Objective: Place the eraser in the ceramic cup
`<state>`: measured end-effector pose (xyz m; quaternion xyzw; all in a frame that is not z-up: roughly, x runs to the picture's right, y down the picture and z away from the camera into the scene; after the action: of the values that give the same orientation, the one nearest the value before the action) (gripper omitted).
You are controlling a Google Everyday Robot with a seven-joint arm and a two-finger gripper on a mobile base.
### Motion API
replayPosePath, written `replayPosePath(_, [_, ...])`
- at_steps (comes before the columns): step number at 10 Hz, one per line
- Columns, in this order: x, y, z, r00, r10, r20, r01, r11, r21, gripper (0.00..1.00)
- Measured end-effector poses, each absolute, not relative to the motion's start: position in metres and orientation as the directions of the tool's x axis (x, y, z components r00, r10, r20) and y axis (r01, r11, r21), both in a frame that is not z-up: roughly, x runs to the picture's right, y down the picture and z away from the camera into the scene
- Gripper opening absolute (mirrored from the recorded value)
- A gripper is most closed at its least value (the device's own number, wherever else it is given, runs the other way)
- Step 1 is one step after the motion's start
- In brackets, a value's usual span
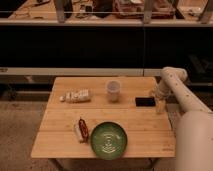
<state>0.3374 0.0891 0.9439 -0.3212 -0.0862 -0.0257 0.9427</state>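
Note:
The eraser (145, 101) is a flat black slab lying on the right side of the wooden table (60, 135). The ceramic cup (113, 90) is small and pale, and stands upright at the middle back of the table, a little left of the eraser. My gripper (159, 104) hangs down from the white arm (172, 80) at the table's right edge. It is just right of the eraser and low, close to the tabletop. The eraser lies flat on the table beside the gripper.
A round green plate (108, 140) sits at the front middle. A red-and-white object (81, 129) lies to its left. A pale bottle (76, 96) lies at the back left. A dark shelf unit (100, 45) stands behind the table.

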Motion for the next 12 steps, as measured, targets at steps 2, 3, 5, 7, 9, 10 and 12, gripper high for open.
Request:
replayPosePath(2, [0.3378, 0.0871, 0.9436, 0.985, 0.009, 0.17, 0.095, 0.798, -0.595, 0.78])
replayPosePath(3, [0.3375, 0.0865, 0.9436, 0.986, 0.011, 0.166, 0.091, 0.8, -0.593, 0.73])
replayPosePath(5, [0.3359, 0.0866, 0.9428, 0.987, 0.017, 0.163, 0.084, 0.8, -0.595, 0.57])
replayPosePath(7, [0.3325, 0.0875, 0.9428, 0.986, 0.027, 0.165, 0.078, 0.799, -0.596, 0.54])
replayPosePath(9, [0.3296, 0.0891, 0.9426, 0.984, 0.039, 0.171, 0.073, 0.797, -0.6, 0.54])
replayPosePath(10, [0.3289, 0.0899, 0.9423, 0.984, 0.042, 0.173, 0.072, 0.795, -0.603, 0.54])
replayPosePath(12, [0.3279, 0.0914, 0.9413, 0.983, 0.049, 0.177, 0.07, 0.79, -0.608, 0.54])
